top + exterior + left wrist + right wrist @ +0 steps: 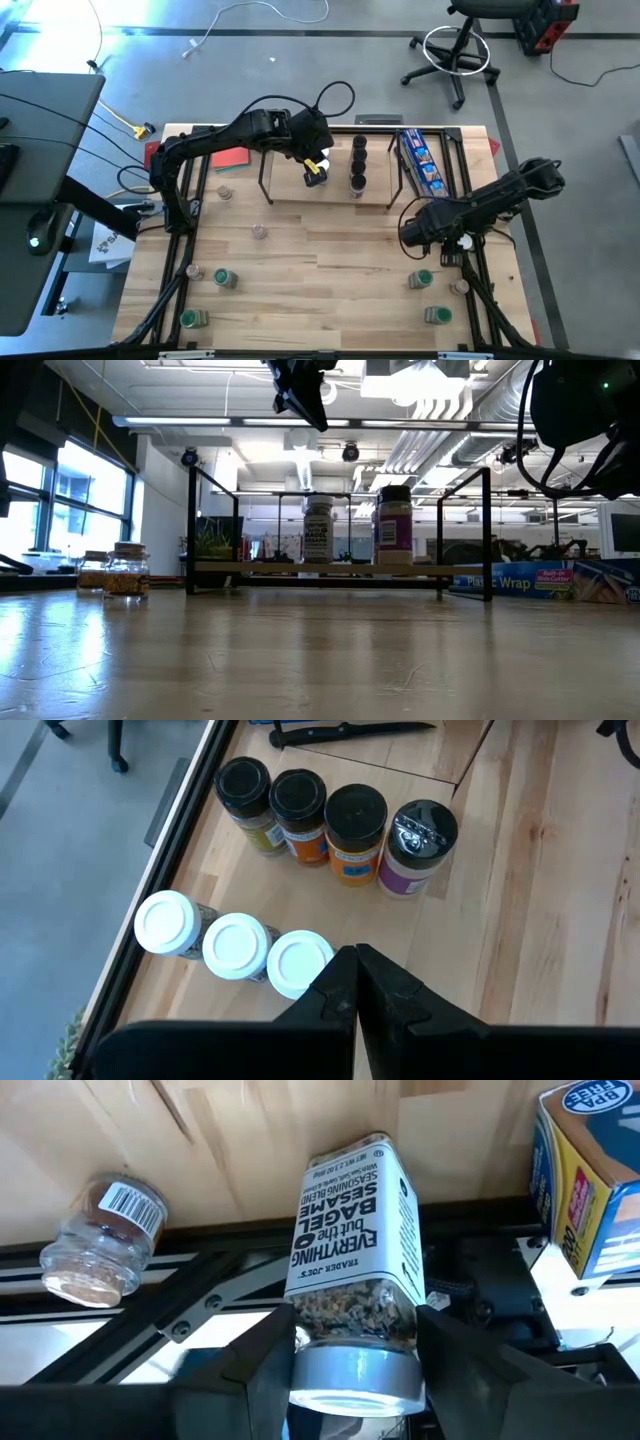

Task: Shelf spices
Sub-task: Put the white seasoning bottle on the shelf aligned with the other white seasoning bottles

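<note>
The shelf (300, 190) is a light-wood rack in a black wire frame at the table's far middle. On it stand four black-lidded spice jars (330, 815) and three white-lidded ones (235, 945). My left gripper (355, 970) is shut and empty. It hovers over the shelf beside the white lids and shows high above the rack (300, 395) in the low view. My right gripper (350, 1330) is over the table's right side (440, 235), shut on a jar labelled "Everything but the Bagel" (350, 1230). More jars lie loose on the table (225, 278) (437, 315). My right gripper pinches the bagel-seasoning jar between its two fingers (265, 1350) on the glass just under the grey lid (350, 1305). The fingers lie across the jar. The lid end is toward the wrist and the base (350, 1150) points away. The jar stands on the table.
A long blue box (422, 160) lies at the shelf's right end. A brown-lidded jar (100, 1250) stands upright by the table's right edge. Green-lidded jars sit near the front corners (190, 318) (420, 280). Bare wood fills the table's middle (330, 270).
</note>
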